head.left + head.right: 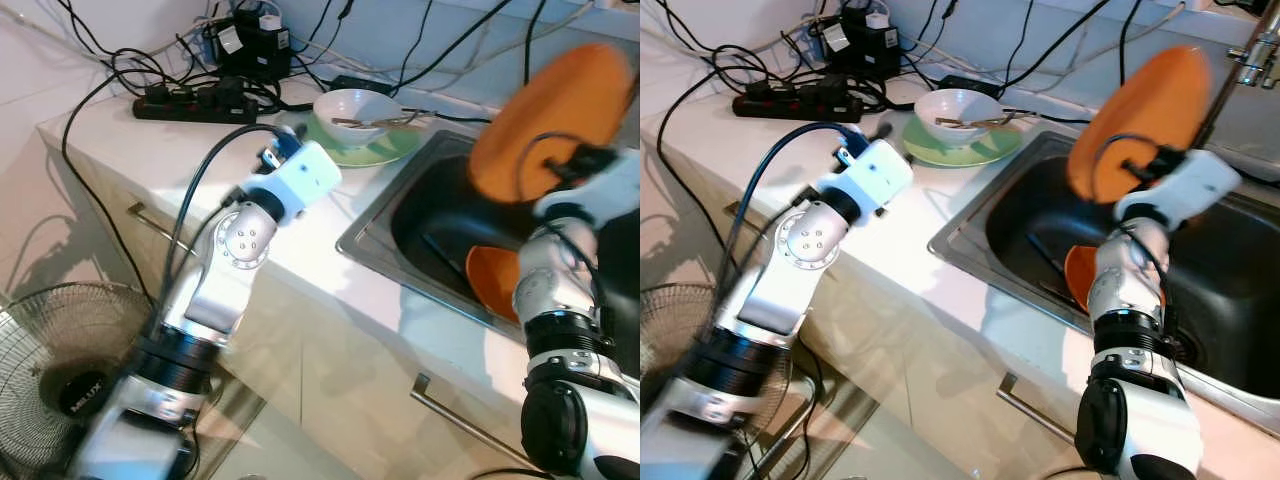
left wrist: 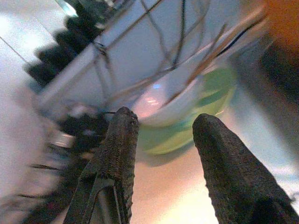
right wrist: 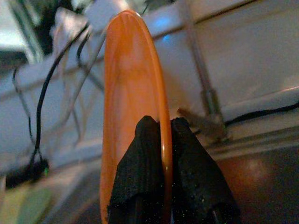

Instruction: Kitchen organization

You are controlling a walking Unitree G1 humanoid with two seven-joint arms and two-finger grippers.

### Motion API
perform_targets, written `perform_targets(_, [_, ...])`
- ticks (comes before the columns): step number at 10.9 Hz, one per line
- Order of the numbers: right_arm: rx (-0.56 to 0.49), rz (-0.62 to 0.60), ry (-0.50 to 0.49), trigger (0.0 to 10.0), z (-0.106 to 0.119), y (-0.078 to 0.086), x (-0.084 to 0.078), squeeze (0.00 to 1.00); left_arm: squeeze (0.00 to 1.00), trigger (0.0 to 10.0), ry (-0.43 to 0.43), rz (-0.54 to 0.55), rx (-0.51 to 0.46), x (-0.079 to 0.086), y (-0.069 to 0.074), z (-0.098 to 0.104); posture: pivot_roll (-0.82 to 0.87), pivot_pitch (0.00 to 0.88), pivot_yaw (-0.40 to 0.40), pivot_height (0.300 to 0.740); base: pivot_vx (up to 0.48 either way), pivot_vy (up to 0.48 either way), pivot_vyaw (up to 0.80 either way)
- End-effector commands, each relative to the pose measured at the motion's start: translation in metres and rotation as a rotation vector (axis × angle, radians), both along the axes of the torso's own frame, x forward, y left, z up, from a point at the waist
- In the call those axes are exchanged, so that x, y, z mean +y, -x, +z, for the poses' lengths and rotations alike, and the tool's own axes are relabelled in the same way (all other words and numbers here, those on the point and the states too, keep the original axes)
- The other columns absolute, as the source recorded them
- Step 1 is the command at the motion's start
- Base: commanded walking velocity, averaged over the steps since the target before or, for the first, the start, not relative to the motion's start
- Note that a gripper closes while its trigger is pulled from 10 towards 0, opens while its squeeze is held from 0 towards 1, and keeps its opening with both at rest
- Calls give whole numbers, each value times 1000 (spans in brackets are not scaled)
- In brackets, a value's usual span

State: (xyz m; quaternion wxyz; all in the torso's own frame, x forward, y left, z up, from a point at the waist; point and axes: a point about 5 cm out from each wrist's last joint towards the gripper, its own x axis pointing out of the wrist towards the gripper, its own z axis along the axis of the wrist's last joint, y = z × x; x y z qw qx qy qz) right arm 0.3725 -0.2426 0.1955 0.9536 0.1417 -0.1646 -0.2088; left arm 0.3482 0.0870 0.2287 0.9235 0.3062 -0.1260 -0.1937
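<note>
Right claw (image 3: 161, 140) clenched on rim of orange plate (image 1: 1135, 120), held on edge above sink (image 1: 980, 215). Second orange plate (image 1: 1080, 272) lies in the basin directly below. Left claw (image 2: 161, 135) released, over the table (image 1: 120, 135), aimed at white bowl (image 1: 355, 108) on green plate (image 1: 385, 148), which lie just ahead.
</note>
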Motion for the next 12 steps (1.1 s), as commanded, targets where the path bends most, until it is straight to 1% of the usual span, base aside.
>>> perform_targets(1, [14,19,35,10000,2,-2,4,0,0,10000,54,-20,38,3,2,-1,234,18,-29,740,0,0,0])
perform_targets(2, [80,31,69,10000,-4,-5,9,0,0,10000,147,-66,110,0,3,-5,236,19,-30,740,0,0,0])
perform_targets(3, [112,38,79,10000,-7,-6,10,0,0,10000,182,-99,141,-2,5,-6,233,19,-31,740,0,0,0])
perform_targets(4, [135,46,78,10000,-11,-8,12,0,0,10000,242,-147,185,-7,11,-5,235,20,-33,740,0,0,0])
perform_targets(5, [178,54,91,10000,-15,-9,16,0,0,10000,265,-177,215,-11,15,-4,239,19,-36,740,0,0,0])
perform_targets(6, [218,59,108,10000,-18,-11,17,0,0,10000,270,-189,230,-12,16,-5,239,19,-36,740,0,0,0])
perform_targets(7, [237,65,111,10000,-20,-11,19,0,0,10000,273,-194,240,-12,16,-6,242,20,-38,740,0,0,0])
perform_targets(8, [282,86,123,10000,-25,-13,23,0,0,10000,279,-198,258,-10,17,-6,244,20,-39,740,0,0,0])
perform_targets(10, [334,144,123,10000,-33,-15,34,0,0,10000,276,-198,282,-9,18,-8,245,20,-39,740,0,0,0])
perform_targets(11, [375,182,109,10000,-40,-16,40,0,0,10000,319,-240,365,-12,21,-14,245,20,-39,740,0,0,0])
perform_targets(12, [384,202,99,10000,-42,-17,44,0,0,10000,372,-270,424,-14,23,-20,246,19,-38,740,0,0,0])
